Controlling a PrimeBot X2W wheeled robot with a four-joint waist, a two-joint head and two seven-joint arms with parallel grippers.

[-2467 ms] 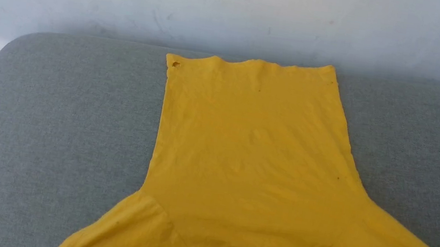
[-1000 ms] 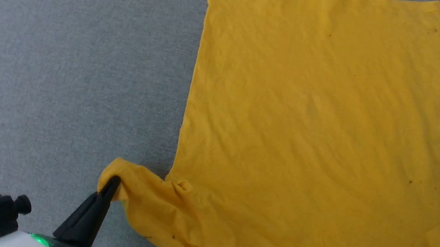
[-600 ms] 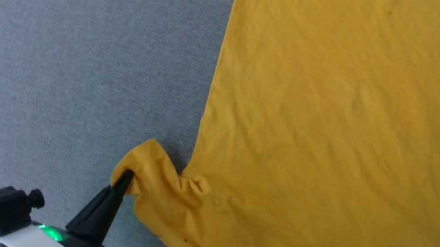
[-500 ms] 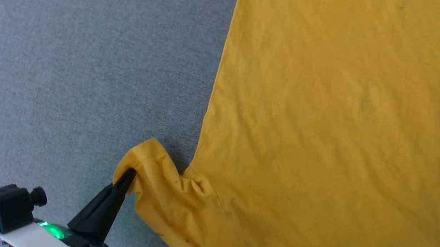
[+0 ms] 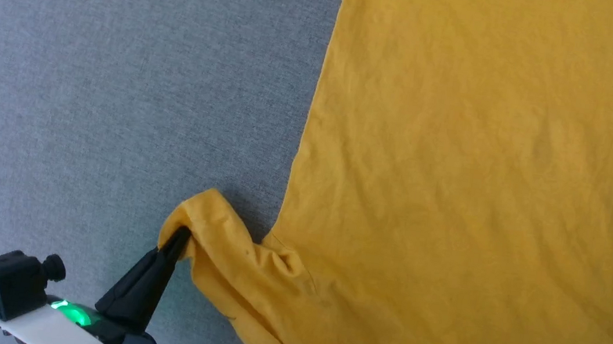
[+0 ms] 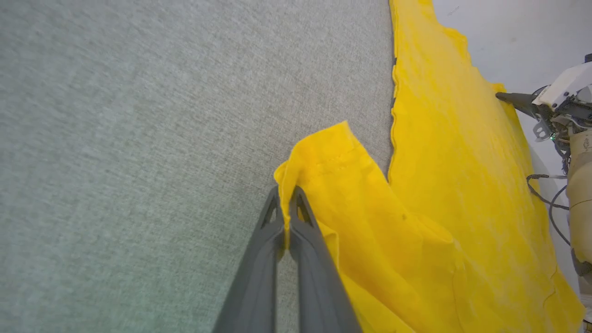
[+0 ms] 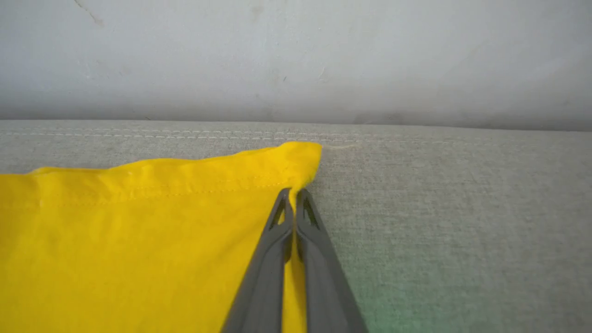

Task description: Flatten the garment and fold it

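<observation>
firmly closed, the left gripper (image 6: 287, 196) pinches a sleeve hem of the yellow t-shirt (image 5: 457, 184); the right gripper (image 7: 294, 194), likewise closed, pinches another hemmed corner.

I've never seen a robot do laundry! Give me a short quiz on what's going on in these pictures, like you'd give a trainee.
1. True or false: the left gripper is shut on a sleeve of the yellow T-shirt.
2. What does the right gripper pinch? A) a stitched corner of the T-shirt; B) nothing at all; C) a white towel.
3. Fill in the blank: the T-shirt lies on a ____ fabric-covered surface.

Key: 1 true; 2 A; 3 grey.
</observation>
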